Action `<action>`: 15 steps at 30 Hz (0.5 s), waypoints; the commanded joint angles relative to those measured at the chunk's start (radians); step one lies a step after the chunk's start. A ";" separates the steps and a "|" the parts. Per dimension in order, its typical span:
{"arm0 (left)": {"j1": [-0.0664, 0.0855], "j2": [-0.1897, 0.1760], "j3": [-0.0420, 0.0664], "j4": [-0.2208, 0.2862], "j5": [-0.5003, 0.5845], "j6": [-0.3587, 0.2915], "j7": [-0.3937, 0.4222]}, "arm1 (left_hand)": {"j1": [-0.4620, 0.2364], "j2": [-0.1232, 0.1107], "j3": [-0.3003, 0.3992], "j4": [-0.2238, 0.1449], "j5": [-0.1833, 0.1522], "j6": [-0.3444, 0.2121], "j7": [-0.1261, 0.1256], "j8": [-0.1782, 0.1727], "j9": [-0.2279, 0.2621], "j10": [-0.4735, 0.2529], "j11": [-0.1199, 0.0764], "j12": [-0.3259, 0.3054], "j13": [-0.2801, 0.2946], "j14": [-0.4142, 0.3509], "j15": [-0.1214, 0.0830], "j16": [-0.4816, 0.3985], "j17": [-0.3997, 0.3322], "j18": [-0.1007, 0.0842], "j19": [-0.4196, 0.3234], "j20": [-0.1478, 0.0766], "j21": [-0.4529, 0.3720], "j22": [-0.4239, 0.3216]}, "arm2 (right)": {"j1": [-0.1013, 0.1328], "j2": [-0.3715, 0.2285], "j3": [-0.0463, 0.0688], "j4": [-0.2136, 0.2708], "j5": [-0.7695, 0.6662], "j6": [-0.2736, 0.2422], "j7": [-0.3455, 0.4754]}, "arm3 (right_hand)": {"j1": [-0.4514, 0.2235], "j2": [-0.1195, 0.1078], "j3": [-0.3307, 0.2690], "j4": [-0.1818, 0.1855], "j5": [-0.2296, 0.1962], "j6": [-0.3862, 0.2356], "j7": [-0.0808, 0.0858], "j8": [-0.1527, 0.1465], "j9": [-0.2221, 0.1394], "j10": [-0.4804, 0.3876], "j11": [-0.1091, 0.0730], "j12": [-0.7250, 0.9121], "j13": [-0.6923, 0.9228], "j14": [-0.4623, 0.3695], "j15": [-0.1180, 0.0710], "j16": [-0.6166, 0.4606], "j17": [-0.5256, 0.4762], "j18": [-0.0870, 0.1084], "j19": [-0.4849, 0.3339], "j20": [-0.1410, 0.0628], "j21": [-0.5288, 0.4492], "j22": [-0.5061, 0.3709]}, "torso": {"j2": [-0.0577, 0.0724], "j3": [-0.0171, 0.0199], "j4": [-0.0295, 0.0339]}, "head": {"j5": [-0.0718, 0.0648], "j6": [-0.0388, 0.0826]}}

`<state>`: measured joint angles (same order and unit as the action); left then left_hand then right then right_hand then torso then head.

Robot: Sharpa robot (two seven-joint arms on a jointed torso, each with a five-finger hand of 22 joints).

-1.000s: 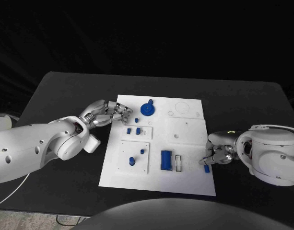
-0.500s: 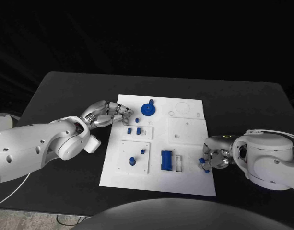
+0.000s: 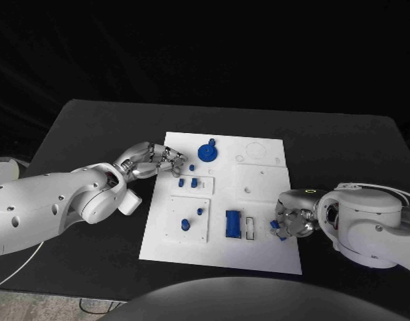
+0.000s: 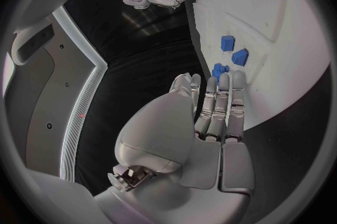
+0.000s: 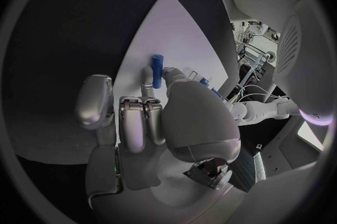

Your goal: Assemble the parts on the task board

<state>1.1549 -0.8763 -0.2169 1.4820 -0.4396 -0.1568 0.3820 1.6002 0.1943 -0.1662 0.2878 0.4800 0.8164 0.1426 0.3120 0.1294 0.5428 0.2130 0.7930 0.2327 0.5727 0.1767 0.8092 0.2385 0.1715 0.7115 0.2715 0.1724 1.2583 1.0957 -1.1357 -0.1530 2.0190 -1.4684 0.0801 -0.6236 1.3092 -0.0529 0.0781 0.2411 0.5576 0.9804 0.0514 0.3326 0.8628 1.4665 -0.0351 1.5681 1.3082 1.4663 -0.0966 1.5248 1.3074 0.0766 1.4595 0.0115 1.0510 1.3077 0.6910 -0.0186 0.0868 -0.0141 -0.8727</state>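
Right hand [image 3: 289, 221] sits at the board's right edge, near its front corner, fingers curled around a small blue peg [image 5: 156, 69]; the wrist view shows the peg pinched upright at the fingertips [image 5: 149, 79], poking out above them over the white board [image 3: 263, 194]. From the head view, a bit of blue peeks out at the hand, right by the board's edge.

Left hand [image 3: 149, 160] rests at the board's left edge, toward the far corner. Its fingers [image 4: 219, 101] lie together and stretched out flat, tips reaching onto the board, nothing in them. Just past the fingertips are two small blue blocks [image 3: 186, 182]. Farther back stands the round blue knob [image 3: 207, 152]. Nearer the front, a tall blue block [image 3: 232, 223] stands beside a narrow slot [image 3: 249, 228], with two small pegs [image 3: 191, 219] to its left.
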 commanded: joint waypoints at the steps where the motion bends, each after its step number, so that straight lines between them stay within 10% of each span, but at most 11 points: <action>1: -0.001 0.001 0.000 0.001 -0.016 0.023 0.005 | 0.014 -0.003 0.006 0.001 0.005 -0.001 0.009 -0.003 0.001 0.007 0.004 -0.007 -0.002 0.004 0.001 -0.001 -0.002 -0.006 0.005 -0.002 -0.006 0.001 | -0.011 -0.005 -0.011 -0.010 0.231 -0.042 -0.001 | -0.046 -0.019 0.257 -0.215 -0.002 0.021 -0.004 -0.087 -0.107 0.104 0.004 0.003 0.263 0.083 0.006 -0.001 0.144 0.018 0.001 0.003 -0.006 0.136 | 0.000 -0.0004 0.0005 | 0.002 0.000; 15: -0.001 -0.003 0.000 0.006 -0.068 0.014 0.024 | 0.013 -0.006 0.005 0.001 0.004 -0.001 0.009 -0.002 0.001 0.007 0.004 -0.008 -0.002 0.004 0.002 -0.002 -0.003 -0.007 0.005 -0.002 -0.007 0.002 | 0.030 -0.011 -0.011 -0.027 0.811 -0.199 0.018 | -0.132 -0.022 0.328 -0.220 0.030 0.041 -0.007 -0.087 -0.146 0.104 0.004 0.003 0.263 0.082 0.002 -0.002 0.138 0.019 0.001 0.003 -0.012 0.135 | 0.000 -0.0007 0.0022 | 0.009 0.000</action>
<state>1.1541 -0.8789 -0.2169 1.4848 -0.4869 -0.1525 0.3850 1.6051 0.1893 -0.1662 0.2877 0.4800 0.8164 0.1426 0.3120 0.1293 0.5464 0.2165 0.7891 0.2318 0.5727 0.1767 0.8092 0.2367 0.1714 0.7115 0.2714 0.1703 1.2591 1.1251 -1.1484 -0.1639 1.9930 -0.8299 -0.0579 -0.6158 1.1848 -0.0752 0.2852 0.1338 0.5811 1.0169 0.0445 0.2430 0.7160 1.4659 -0.0326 1.5681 1.3082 1.4663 -0.0965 1.5248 1.3073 0.0765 1.4593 0.0113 1.0425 1.3075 0.6908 -0.0192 0.0883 -0.0070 -0.8727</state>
